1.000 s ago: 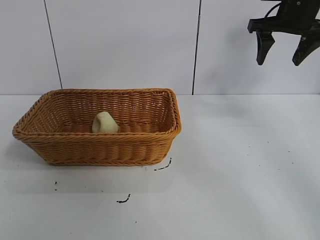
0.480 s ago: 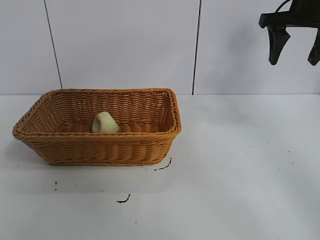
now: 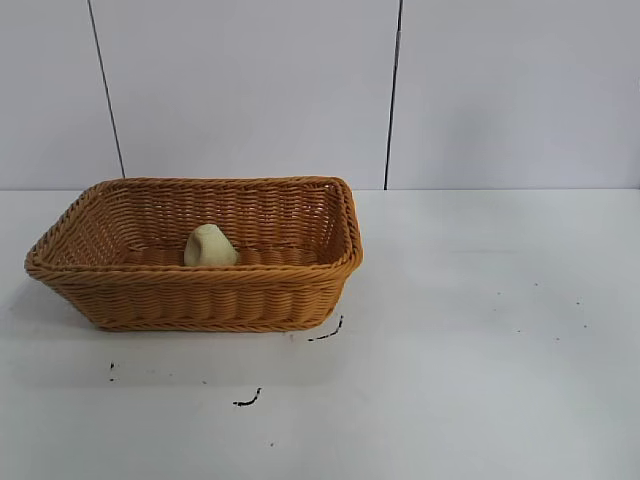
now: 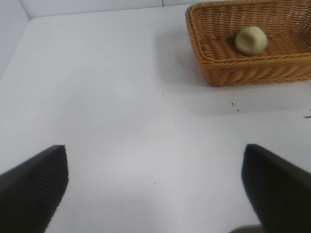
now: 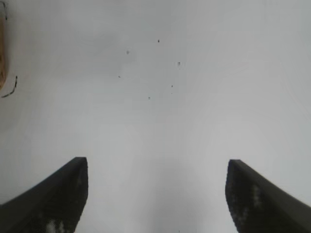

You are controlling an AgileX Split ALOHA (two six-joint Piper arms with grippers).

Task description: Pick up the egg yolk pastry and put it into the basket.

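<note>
The orange-brown wicker basket stands on the white table at the left. The pale yellow egg yolk pastry lies inside it, near the middle. Both also show in the left wrist view, the basket with the pastry inside. My left gripper is open and empty, well away from the basket over bare table. My right gripper is open and empty above bare table; only an edge of the basket shows there. Neither gripper appears in the exterior view.
Small black marks lie on the table in front of the basket's right corner, and another mark lies nearer the front. A white panelled wall stands behind the table.
My right gripper, open at the upper right of the exterior view, has moved up and to the right out of that view. The basket and pastry have not moved.
</note>
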